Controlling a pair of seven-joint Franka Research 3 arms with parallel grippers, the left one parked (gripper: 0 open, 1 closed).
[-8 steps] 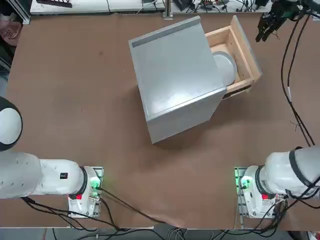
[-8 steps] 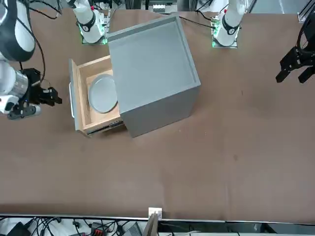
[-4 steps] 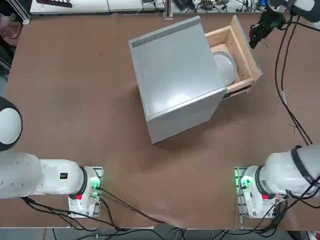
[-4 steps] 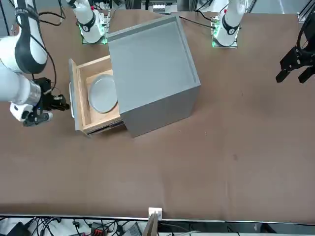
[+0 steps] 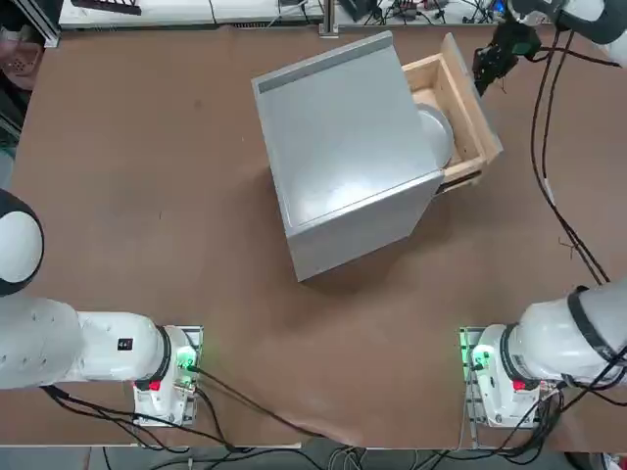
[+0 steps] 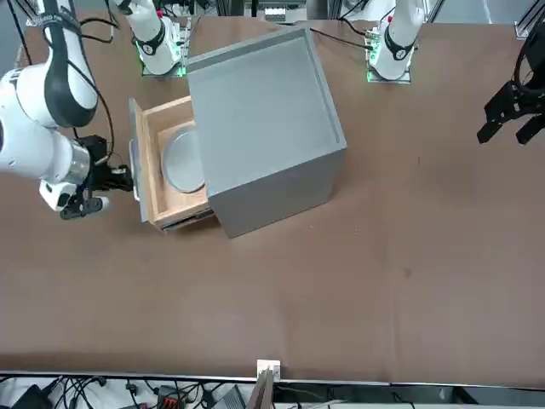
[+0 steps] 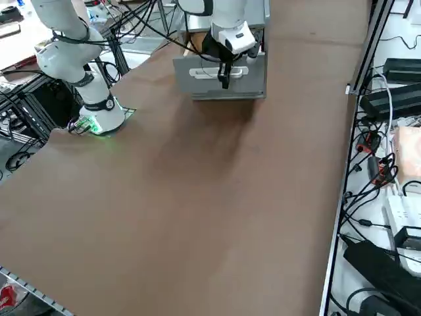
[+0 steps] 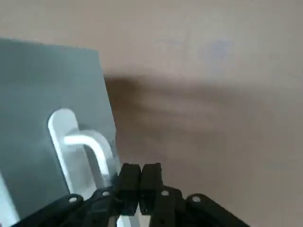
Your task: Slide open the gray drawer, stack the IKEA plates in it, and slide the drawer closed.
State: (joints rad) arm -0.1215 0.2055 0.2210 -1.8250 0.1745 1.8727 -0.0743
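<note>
Gray drawer (image 6: 162,170), part-open at the upper left of the front view, is judged stiff and free-sliding; a flat push beside its handle (image 8: 80,146) suits better than a grasp. Right gripper (image 6: 119,180) is pressed to the front panel, fingers closed on nothing. IKEA plates (image 6: 183,160) lie inside, beyond it.

My brown table (image 5: 147,196) fills nearly all of the view. At twelve o'clock a white bench (image 5: 196,10) carries cables. At three o'clock, power strips (image 7: 404,217) and black cables (image 7: 368,164) lie past the table's edge.
</note>
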